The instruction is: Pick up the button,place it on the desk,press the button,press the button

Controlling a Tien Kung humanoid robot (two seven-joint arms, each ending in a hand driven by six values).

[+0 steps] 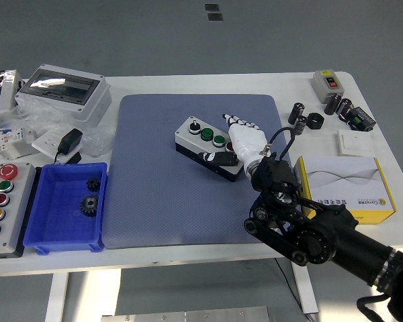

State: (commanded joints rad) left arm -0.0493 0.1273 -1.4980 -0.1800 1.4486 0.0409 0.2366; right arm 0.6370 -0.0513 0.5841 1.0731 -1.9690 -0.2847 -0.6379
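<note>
Fingers [236, 121] of the right hand [245, 141] stretch flat over the button box [208, 147], which lies on the blue mat [154, 188], thumb low against its front, probably to pick it up.

I am working in what looks like an electrical or robotics lab. My white surface [154, 84] stands on a plain grey floor, and a blue-grey mat [154, 194] covers its middle. Along the left edge sit a grey control station with coloured push buttons [1, 201] and a blue parts bin [54, 231] holding two small gears [89, 201]. At the far left corner there is a breaker enclosure with a clear lid [64, 90] and bagged parts [13, 131]. Near the far right corner stand a small switch box [327, 82] and several black cylindrical components [341, 107], with a white and yellow carton [342, 184] by the right edge.
</note>
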